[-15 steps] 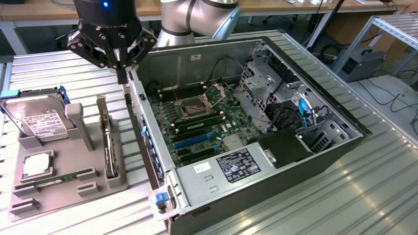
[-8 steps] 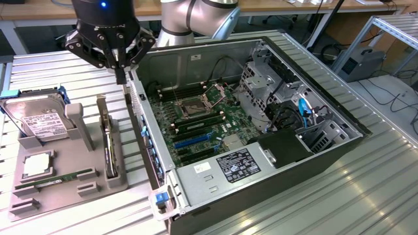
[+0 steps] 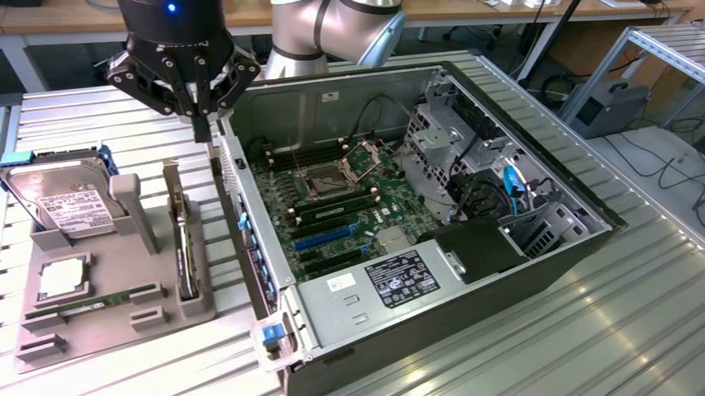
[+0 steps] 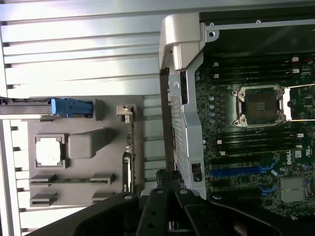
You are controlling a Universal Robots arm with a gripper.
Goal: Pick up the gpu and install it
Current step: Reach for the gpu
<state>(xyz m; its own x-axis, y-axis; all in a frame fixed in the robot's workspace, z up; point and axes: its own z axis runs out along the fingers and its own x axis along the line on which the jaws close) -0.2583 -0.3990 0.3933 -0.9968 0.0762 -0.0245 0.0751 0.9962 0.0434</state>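
Observation:
The gpu stands edge-on in a slot of the grey parts holder at the exterior view's left, a thin dark card with its metal bracket at the far end. In the wrist view the gpu is a thin strip on the holder. My gripper hangs above the gap between the holder and the open computer case, its fingers together with nothing held. Seen from the wrist, the gripper is over the case's side wall, beside the gpu and apart from it.
The holder also carries a hard drive, a processor chip and a green RAM stick. Inside the case lie the motherboard with blue slots, drive cages and cables. Slatted metal tabletop lies all around.

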